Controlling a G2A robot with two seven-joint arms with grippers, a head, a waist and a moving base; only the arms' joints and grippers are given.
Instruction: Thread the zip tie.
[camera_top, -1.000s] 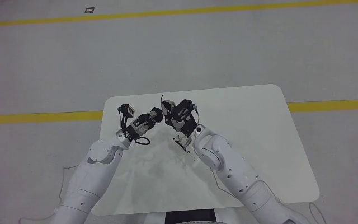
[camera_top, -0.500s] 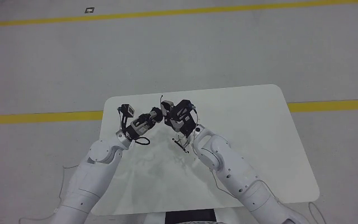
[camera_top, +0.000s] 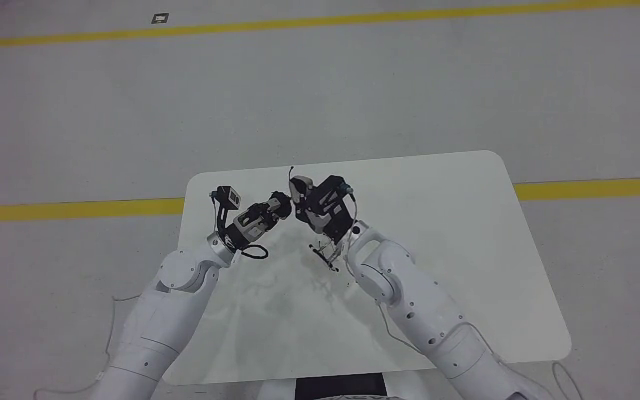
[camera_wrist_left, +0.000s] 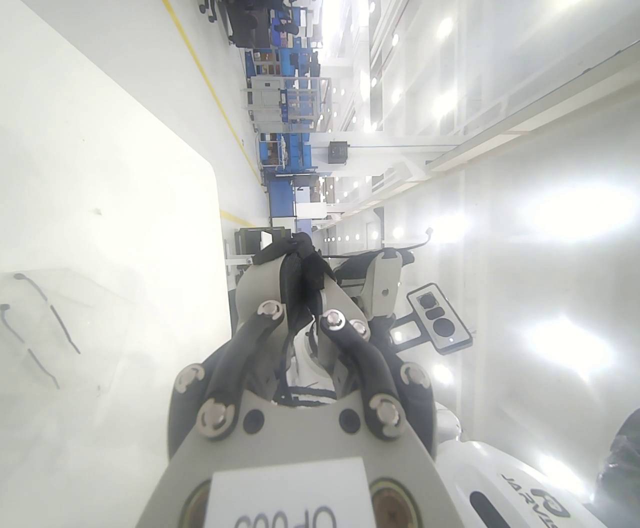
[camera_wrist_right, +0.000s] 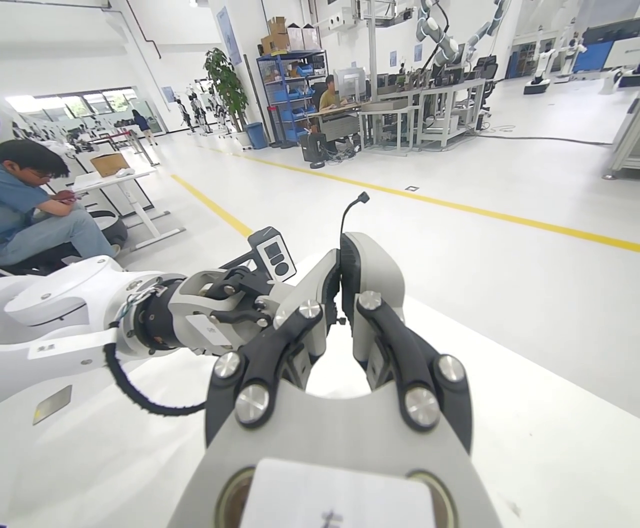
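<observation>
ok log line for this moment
right pincer: shut on zip tie, head end poking out | left pincer: shut, close beside right | both above table | spare ties: on table

Both arms are bent inward over the worktop (camera_top: 450, 250), with the grippers meeting tip to tip near its far edge, left of centre. Left gripper (camera_wrist_left: 299, 260): fingers pressed together, held off the surface. Right gripper (camera_wrist_right: 340, 265): fingers pinched on the zip tie (camera_wrist_right: 343, 225), just beside the left tips.

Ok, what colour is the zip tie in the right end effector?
Black. The zip tie shows best in the right wrist view.
</observation>
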